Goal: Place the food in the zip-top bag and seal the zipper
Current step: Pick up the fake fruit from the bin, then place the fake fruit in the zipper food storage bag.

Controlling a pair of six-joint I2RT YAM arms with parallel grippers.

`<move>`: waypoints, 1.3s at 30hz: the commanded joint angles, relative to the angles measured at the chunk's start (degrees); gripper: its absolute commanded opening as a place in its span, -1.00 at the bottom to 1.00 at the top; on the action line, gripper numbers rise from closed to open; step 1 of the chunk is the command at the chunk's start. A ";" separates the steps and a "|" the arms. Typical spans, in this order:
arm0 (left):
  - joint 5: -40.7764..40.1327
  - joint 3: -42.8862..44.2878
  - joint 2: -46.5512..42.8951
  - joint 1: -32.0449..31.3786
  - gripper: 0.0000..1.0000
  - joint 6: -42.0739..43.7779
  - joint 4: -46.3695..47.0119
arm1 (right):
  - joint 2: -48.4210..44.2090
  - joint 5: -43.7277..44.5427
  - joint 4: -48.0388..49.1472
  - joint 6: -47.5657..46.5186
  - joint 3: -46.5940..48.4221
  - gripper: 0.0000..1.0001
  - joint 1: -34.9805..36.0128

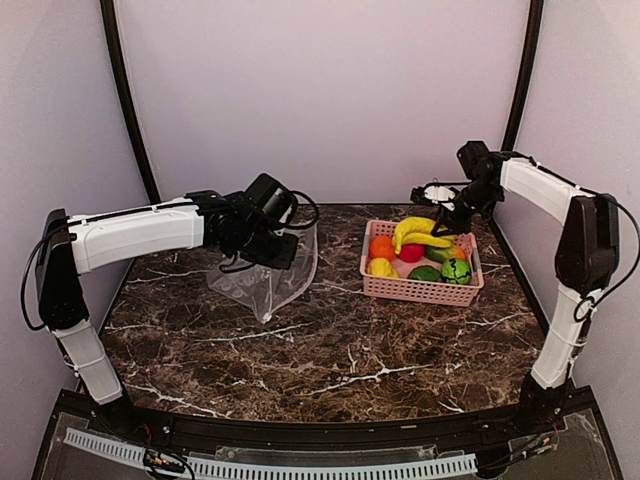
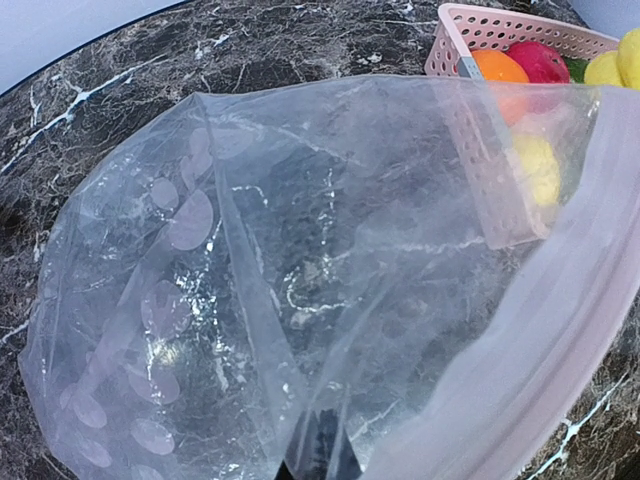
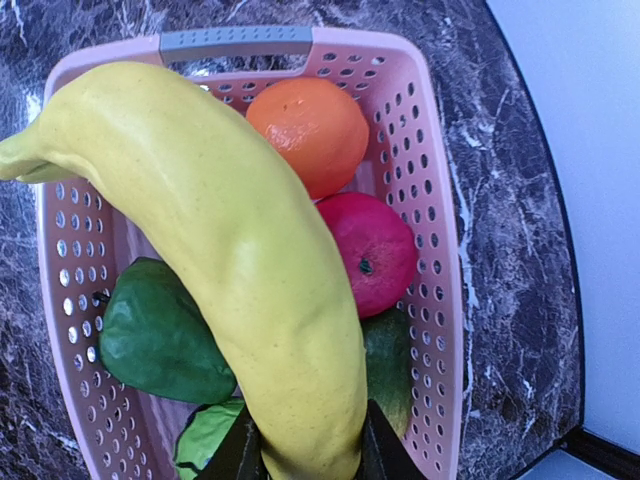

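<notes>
My left gripper (image 1: 288,250) is shut on the mouth edge of the clear dotted zip-top bag (image 1: 263,282) and holds it up, the bag's bottom resting on the table. In the left wrist view the bag (image 2: 250,280) fills the frame and the whitish-pink zipper (image 2: 560,330) runs down the right side. My right gripper (image 1: 452,218) is shut on the end of the yellow banana (image 3: 220,230) and holds it just above the other food in the pink basket (image 3: 235,40): an orange (image 3: 310,130), a red round fruit (image 3: 370,250) and green pieces (image 3: 160,335).
The pink slotted basket (image 1: 420,290) stands on the dark marble table right of centre, about a hand's width from the bag. A yellow lemon (image 1: 380,267) and a green ball (image 1: 456,270) lie in it. Curtain walls enclose the back and sides.
</notes>
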 commanded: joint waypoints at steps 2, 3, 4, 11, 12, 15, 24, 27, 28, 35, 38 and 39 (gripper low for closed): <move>0.23 0.38 -0.96 0.11 -0.99 -2.40 0.45 | -7.65 0.06 0.50 6.65 -2.13 -0.72 3.15; 0.32 0.58 -0.49 0.13 -0.99 -2.80 0.46 | -9.23 0.59 1.24 7.56 -2.92 -0.73 4.26; 0.62 1.03 -0.28 0.12 -0.99 -2.99 0.67 | -10.87 1.11 2.34 8.87 -3.82 -0.74 5.75; 0.13 3.03 1.82 0.11 -0.99 -5.21 1.26 | -14.12 -5.57 0.30 20.05 -2.88 -0.84 15.91; -0.31 2.94 1.80 0.11 -0.99 -5.46 1.62 | -13.81 -7.35 -0.01 22.08 -2.53 -0.84 17.13; -1.40 2.57 1.39 0.12 -0.99 -7.05 2.41 | -11.87 -12.28 -1.38 28.32 -0.73 -0.85 20.21; -5.37 -4.66 -4.05 0.11 -0.99 -9.07 11.90 | -4.29 -29.19 -5.83 42.07 3.94 -0.86 21.85; -5.86 -6.44 -5.38 0.11 -0.98 -8.27 14.84 | -3.18 -34.70 -5.42 44.63 2.18 -0.86 21.91; -5.93 -6.75 -5.67 0.11 -0.99 -7.87 15.39 | -2.83 -35.50 -5.35 45.32 1.75 -0.86 22.17; -5.16 -10.79 -8.22 -0.03 -0.99 -6.06 22.19 | 0.58 -37.76 -5.55 50.09 1.42 -0.86 22.63; -4.73 -11.84 -8.91 -0.37 -0.99 -5.08 24.35 | 2.60 -36.17 -5.32 53.01 1.33 -0.88 22.55; -4.79 -11.95 -9.23 -0.69 -0.99 -4.83 24.63 | 3.10 -35.24 -4.97 54.20 1.24 -0.90 22.55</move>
